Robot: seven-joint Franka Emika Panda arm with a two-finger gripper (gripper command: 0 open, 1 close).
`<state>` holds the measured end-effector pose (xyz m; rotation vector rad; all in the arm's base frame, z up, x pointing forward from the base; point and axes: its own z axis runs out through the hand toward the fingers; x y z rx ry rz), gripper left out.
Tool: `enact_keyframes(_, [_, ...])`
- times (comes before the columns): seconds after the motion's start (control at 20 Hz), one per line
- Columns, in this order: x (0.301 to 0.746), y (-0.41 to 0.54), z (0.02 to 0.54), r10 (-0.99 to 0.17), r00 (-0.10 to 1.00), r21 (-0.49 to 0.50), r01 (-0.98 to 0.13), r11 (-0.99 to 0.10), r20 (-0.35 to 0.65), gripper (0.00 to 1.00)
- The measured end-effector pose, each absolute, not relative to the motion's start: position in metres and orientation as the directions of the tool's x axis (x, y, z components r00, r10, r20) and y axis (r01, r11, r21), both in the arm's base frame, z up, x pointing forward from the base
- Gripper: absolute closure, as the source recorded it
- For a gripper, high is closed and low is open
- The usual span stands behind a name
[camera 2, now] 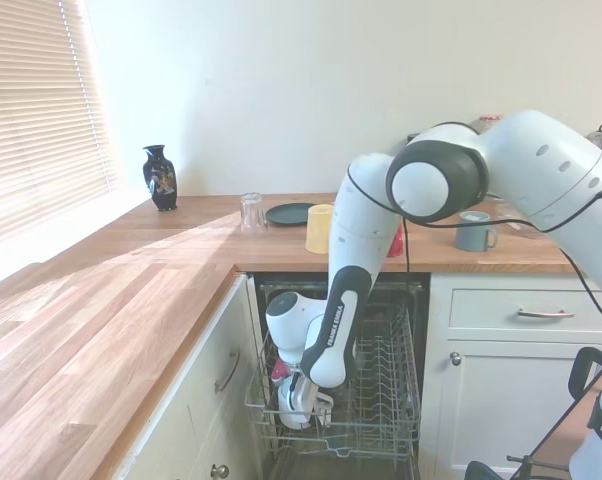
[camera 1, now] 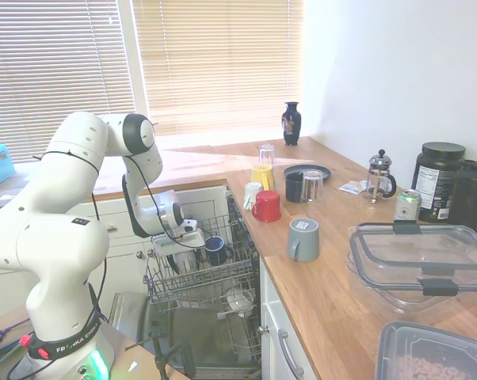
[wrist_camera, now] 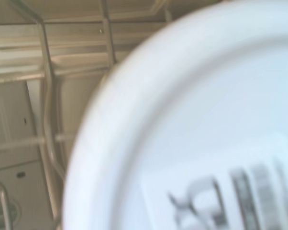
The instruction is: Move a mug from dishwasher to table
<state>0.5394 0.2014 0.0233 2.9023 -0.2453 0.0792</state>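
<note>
While the gripper [camera 2: 299, 400] sits low in the dishwasher [camera 1: 192, 277] upper rack, finger state cannot be told; the white mug [wrist_camera: 196, 129] stands upside down directly beneath it, base filling the wrist view. Status: early stage; lift and transfer to the wooden table [camera 1: 333, 293] outstanding.

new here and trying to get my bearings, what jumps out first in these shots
The white arm bends down into the open dishwasher, its tool low in the pulled-out wire rack beside a navy mug. The wrist view is almost filled by a blurred white round base with a label, probably the mug. On the wooden table stand a red mug, a grey mug and a yellow cup.
</note>
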Motion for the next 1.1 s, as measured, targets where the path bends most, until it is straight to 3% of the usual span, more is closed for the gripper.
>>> enact_keyframes(0.2, [0.552,0.205,0.032,-0.151,0.985,0.196,-0.164,-0.967,0.078,0.0])
enact_keyframes(0.25, [0.555,0.205,0.034,-0.15,0.986,0.192,-0.163,-0.968,0.078,1.0])
enact_keyframes(1.1, [0.57,0.174,0.032,-0.213,0.975,0.178,-0.222,-0.959,0.068,1.0])
